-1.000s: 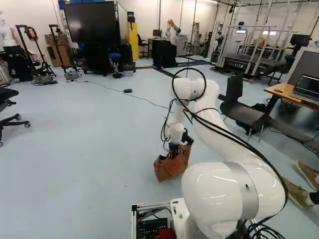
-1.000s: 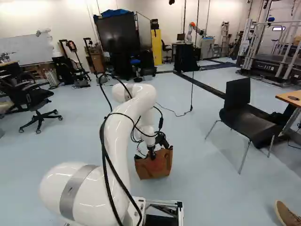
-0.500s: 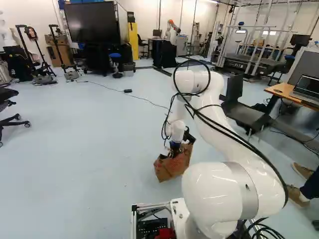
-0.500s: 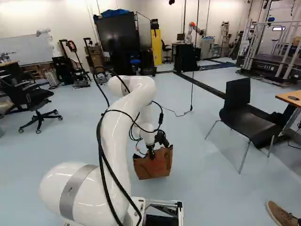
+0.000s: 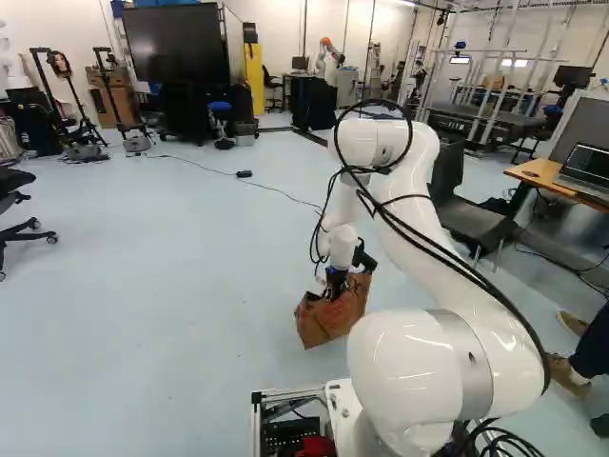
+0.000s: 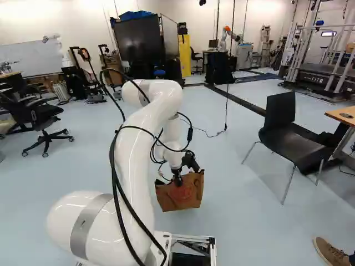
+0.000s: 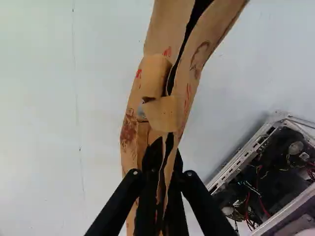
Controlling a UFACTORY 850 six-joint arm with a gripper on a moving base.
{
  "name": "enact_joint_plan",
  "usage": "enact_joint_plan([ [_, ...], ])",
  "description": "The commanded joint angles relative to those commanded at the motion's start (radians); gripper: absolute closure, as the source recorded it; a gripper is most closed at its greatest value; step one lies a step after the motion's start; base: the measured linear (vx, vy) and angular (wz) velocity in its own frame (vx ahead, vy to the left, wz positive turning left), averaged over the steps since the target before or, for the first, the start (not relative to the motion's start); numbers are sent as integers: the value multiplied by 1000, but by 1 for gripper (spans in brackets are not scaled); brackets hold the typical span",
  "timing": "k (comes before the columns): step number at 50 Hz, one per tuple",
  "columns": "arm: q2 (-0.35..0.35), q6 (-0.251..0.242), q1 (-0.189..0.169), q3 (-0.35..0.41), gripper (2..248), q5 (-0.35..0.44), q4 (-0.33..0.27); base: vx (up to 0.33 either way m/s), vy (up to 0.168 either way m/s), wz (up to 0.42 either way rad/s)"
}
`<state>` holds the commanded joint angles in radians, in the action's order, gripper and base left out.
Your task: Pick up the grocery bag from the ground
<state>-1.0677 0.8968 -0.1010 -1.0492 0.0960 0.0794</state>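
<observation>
- Close ahead of the wrist view's camera, the jaws [image 7: 166,153] are closing off 1 strip of paper from 2 sides, so they are gripping the upper edge of the grocery bag [image 7: 189,73]; most of it is stretching out ahead of them.
- Toward the middle of the left base view, the bag is hanging just under the jaws, clear of the floor [image 5: 162,343].
- Beyond the arm [image 6: 147,127] in the right base view, it is leaning slightly; the grasp step is seemingly finished, and the lift is already under way.
</observation>
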Motion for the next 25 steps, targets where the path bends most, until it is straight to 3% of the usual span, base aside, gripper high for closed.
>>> enact_joint_plan([
  [25,116,0,-6,121,231,0,0,0,0,0],
])
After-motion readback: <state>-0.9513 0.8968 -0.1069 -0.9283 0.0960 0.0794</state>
